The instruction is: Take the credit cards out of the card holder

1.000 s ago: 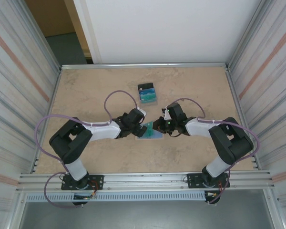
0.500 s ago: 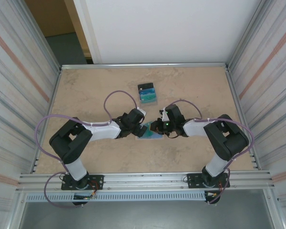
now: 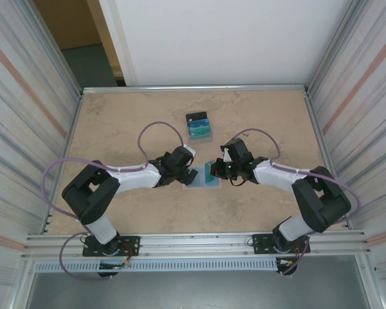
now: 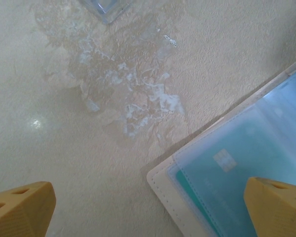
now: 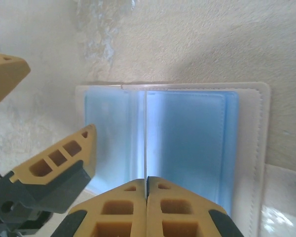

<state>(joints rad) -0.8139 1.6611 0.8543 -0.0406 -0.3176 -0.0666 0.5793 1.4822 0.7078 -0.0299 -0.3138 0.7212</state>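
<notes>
**Open holder lies just ahead of the closed right fingers**

In the top view the card holder point(image 3: 193, 178) lies open and flat near the centre of the table point(image 3: 116, 129). Its long axis runs left to right across the frame, between the two grippers. The right gripper point(image 5: 147, 190) is the nearer one. Its fingers are pressed together and aim at the middle fold, which runs straight up the right wrist frame. A thin pale edge rises from between them; card or sleeve, I cannot tell. The left gripper point(image 4: 148, 205) has its fingers wide apart at the holder's left end. In its view the holder sits in the lower right, with a teal card point(image 4: 222, 168) under a clear sleeve, long side slanting to the upper right
</notes>
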